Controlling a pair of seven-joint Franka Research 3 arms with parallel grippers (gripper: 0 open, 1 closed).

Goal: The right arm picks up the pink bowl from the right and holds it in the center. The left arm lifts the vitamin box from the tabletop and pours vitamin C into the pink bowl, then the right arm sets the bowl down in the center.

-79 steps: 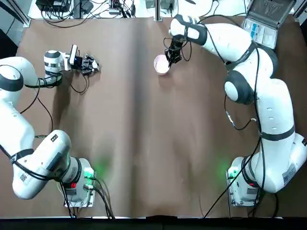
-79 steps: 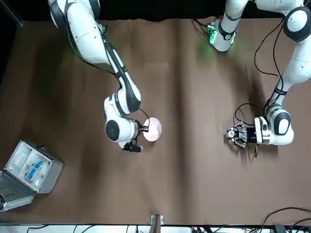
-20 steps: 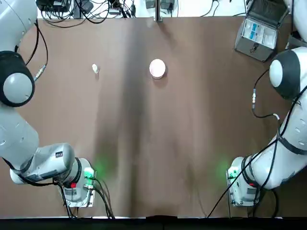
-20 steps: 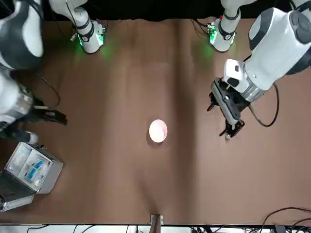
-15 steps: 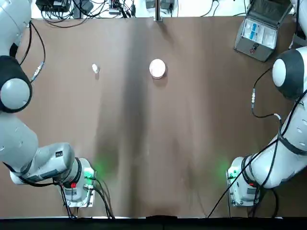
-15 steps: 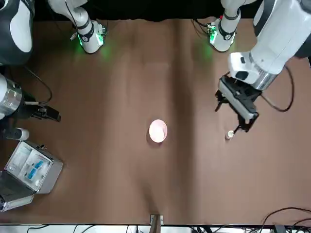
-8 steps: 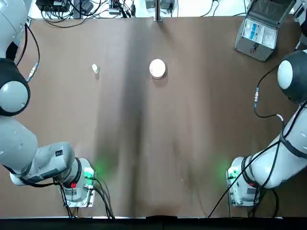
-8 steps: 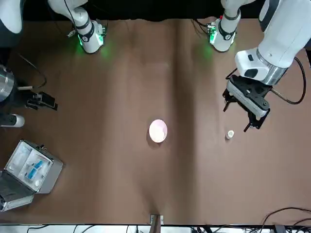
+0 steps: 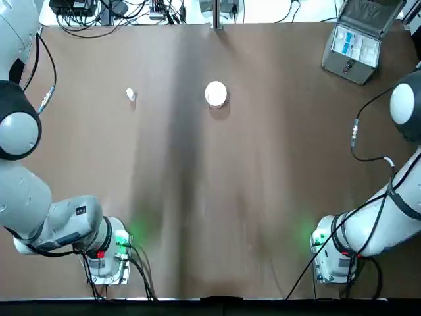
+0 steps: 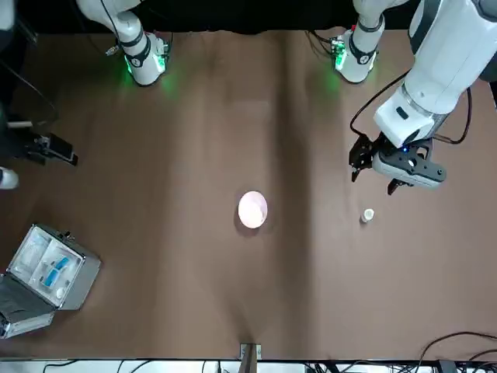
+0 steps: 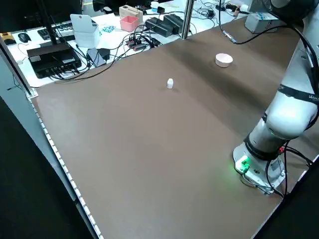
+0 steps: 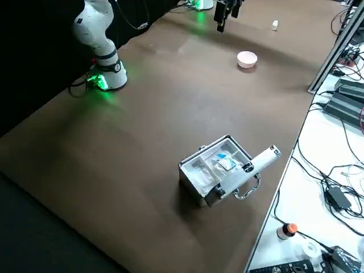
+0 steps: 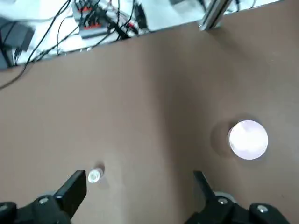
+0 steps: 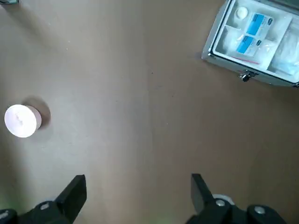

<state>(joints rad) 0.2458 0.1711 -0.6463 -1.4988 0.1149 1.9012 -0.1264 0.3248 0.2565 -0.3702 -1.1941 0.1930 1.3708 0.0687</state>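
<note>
My left gripper (image 13: pixel 140 193) and right gripper (image 14: pixel 138 193), both with fingers parted and empty. The pink bowl (image 9: pixel 216 94) and vitamin box (image 9: pixel 131 94) stand apart on the tabletop (image 9: pixel 197 197).

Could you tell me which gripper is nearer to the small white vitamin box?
The left. The left gripper hangs open high above the table, nearer the vitamin box; the right gripper is far across the table, beyond the pink bowl.

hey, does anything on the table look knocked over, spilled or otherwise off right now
Nothing stands out. The pink bowl sits upright near the middle, the small white vitamin box stands upright, and no spill shows on the tabletop. The grey metal case stands open, but its contents appear to be inside.
</note>
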